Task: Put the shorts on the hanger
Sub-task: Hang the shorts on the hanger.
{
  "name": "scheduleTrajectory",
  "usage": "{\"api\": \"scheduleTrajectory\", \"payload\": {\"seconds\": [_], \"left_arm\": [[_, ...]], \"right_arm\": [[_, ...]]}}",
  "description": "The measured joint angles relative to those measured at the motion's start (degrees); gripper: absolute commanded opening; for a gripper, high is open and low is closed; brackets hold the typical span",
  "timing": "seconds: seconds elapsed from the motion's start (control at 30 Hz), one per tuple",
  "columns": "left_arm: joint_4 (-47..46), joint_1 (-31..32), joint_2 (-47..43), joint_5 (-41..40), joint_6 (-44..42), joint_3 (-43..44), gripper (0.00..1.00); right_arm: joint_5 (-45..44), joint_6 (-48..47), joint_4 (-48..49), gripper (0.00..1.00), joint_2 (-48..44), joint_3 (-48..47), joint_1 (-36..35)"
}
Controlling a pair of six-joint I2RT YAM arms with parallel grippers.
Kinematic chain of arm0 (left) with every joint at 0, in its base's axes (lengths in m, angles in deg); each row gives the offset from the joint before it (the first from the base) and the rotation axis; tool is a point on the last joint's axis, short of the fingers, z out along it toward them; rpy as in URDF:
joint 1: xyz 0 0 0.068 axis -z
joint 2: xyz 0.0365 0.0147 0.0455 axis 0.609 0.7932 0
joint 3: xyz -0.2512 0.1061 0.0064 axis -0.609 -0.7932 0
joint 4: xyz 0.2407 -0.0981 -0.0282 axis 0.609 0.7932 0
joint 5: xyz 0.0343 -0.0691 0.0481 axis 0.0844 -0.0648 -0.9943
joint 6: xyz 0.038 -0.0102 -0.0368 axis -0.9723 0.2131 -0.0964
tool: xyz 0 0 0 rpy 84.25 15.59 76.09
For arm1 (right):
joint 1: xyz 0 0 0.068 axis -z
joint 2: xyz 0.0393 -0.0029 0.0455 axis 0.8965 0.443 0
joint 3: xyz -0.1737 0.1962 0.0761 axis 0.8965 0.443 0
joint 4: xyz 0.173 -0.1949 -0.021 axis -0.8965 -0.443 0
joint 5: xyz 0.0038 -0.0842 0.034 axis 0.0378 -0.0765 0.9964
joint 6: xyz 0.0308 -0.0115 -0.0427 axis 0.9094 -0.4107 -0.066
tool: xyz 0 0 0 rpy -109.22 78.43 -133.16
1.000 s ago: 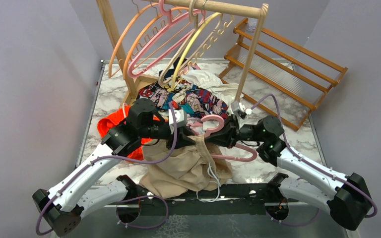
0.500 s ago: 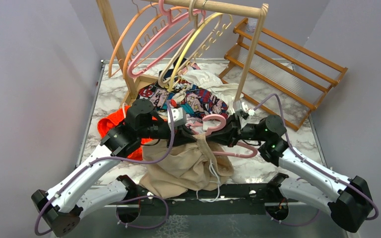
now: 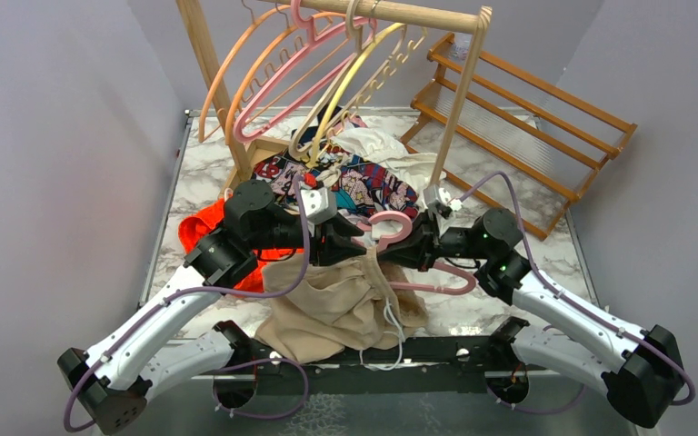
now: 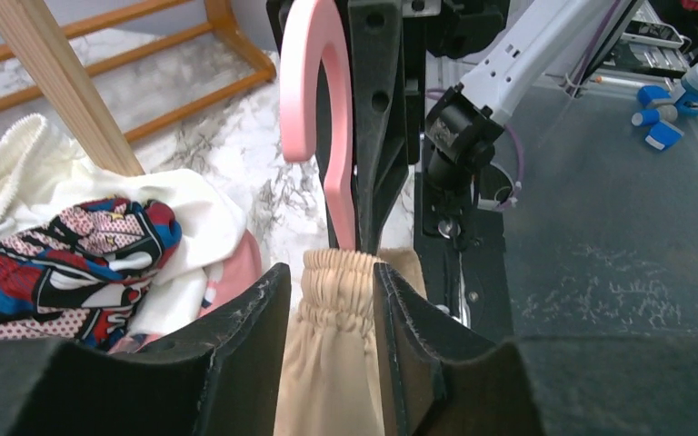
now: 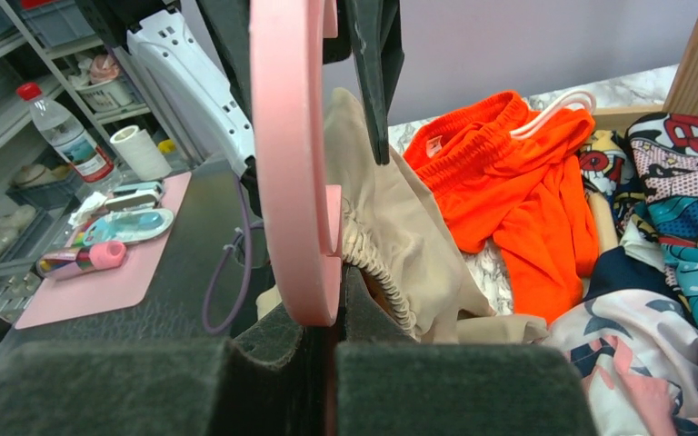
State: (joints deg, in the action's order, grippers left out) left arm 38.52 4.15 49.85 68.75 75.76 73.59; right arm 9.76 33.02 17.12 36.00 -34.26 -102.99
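Shorts (image 3: 341,304) hang in a beige heap between my two arms. Their lower part is slumped on the bench (image 3: 195,177) at the near edge, and the gathered waistband (image 4: 336,282) is lifted up against the hanger (image 3: 389,227). My right pincer (image 5: 323,322) is clamped on the pink hanger near its hook, steadying it so the waist has something fixed to go over. My left pincer (image 4: 330,277) stands partly parted astride the waistband, just below the hook, not visibly pinching it. I judge it is placed there to regrip and draw the band further onto the hanger.
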Motion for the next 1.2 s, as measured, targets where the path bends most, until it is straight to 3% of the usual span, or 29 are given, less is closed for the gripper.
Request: {"api": "scheduleTrajectory", "payload": {"seconds": [0.23, 0.37, 0.77, 1.07, 1.2], "left_arm": [[-3.1, -0.02, 0.52, 0.74, 1.22, 0.0, 0.61], [-3.23, -0.02, 0.83, 1.81, 1.84, -0.26, 0.62], [-0.2, 0.09, 1.14, 1.81, 0.66, -2.51, 0.46], [0.72, 0.85, 2.69, 1.7, -0.33, -2.82, 0.2], [0.7, 1.11, 3.04, 1.68, -0.63, -2.82, 0.17]], "right_arm": [[0.0, -0.02, -0.96, 0.01, -0.02, 0.0, 0.0], [0.0, 0.0, -0.96, 0.01, 0.0, 0.0, 0.0], [0.02, 0.33, -0.81, 0.01, 0.63, 0.0, 0.0], [0.02, 0.5, -0.63, 0.01, 1.36, 0.0, 0.0], [0.11, 0.5, -0.66, 0.01, 1.53, 0.0, 0.0]]}}
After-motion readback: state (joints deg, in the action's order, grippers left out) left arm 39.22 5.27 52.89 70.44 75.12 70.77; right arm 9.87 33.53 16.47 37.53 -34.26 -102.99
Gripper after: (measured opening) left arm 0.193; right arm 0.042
